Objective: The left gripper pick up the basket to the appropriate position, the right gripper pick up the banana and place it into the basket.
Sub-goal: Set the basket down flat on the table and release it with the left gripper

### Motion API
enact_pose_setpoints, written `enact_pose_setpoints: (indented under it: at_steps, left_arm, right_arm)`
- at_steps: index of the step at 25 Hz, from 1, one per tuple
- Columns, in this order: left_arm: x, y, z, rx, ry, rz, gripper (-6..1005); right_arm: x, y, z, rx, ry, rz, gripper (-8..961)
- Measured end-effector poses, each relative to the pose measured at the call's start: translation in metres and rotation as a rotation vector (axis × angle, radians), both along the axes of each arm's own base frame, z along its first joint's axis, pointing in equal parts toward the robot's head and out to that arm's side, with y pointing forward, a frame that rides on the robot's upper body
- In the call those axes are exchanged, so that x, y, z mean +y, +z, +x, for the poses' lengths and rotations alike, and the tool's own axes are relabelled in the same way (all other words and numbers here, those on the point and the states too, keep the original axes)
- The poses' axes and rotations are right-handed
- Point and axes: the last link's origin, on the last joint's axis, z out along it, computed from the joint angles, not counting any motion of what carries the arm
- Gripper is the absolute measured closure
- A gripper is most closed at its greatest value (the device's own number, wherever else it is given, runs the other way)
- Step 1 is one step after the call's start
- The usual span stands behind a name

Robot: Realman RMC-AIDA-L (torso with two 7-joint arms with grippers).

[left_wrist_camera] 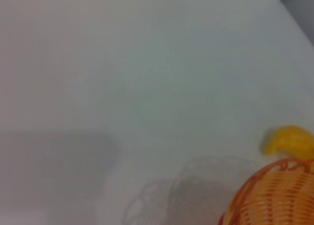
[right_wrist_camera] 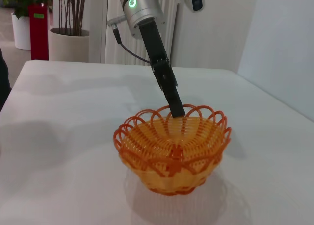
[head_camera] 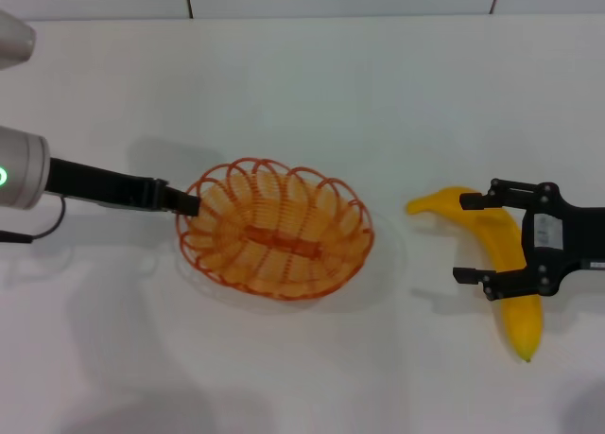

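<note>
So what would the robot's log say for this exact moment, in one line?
left gripper: at basket rim | right gripper: open above banana on table | banana: not yet in basket

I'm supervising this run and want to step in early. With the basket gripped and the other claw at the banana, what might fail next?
1. The left gripper holds the basket only by its rim at one edge, so the light wire bowl may tilt or slip.
2. The right gripper has open jaws above the curved banana on the table; closing off-centre may roll it away.
3. The banana looks nearly basket-length, so it may catch the scalloped rim.
</note>
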Motion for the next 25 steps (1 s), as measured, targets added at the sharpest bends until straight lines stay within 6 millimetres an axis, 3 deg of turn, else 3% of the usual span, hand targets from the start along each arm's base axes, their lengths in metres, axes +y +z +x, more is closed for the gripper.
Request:
enact_pose_setpoints:
  at_steps: [8, 25]
  left_arm:
    - [-0.0032, -0.0118, -0.0034, -0.040, 0.049, -0.026, 949]
    - [-0.0016, -0.0111, -0.0032, -0.034, 0.063, -0.026, 947]
  right_arm:
    - [-0.0002, -0.0001, 0.0001, 0.000, -0.001, 0.000, 65]
    - [0.0003, -0.0003, -0.0010, 0.003, 0.003, -0.003, 65]
